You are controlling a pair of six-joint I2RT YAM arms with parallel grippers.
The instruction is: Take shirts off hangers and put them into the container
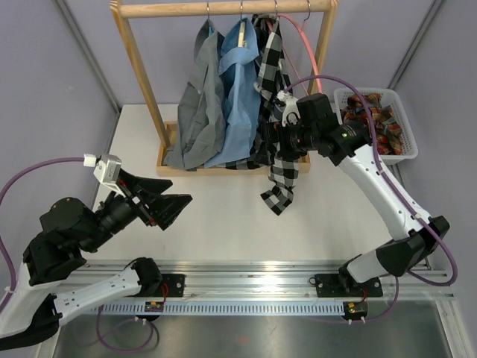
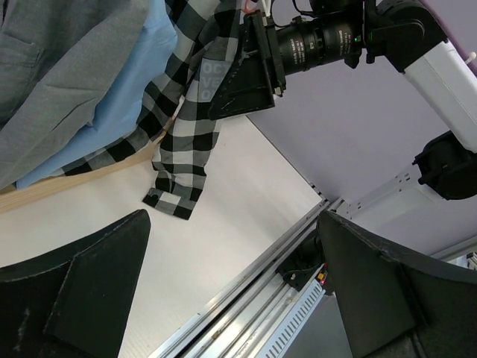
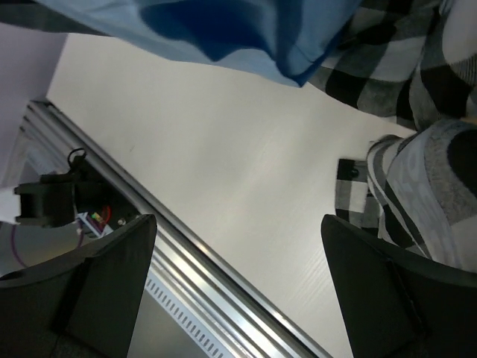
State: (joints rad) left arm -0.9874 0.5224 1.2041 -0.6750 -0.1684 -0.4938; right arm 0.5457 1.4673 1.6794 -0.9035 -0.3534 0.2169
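Left pincer (image 1: 173,209) was recorded released, the checked shirt (image 1: 272,89) well ahead of it. Right pincer (image 1: 277,142) was recorded released against that hanging shirt, the container (image 1: 402,153) behind it. Snagging was feared: cloth tugged sideways could catch the hanger (image 1: 276,10).

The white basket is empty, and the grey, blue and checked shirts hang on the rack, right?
No. The white basket is not empty: the red plaid shirt lies in it, as the top external view shows. The grey shirt, blue shirt and checked shirt do hang on the rack.
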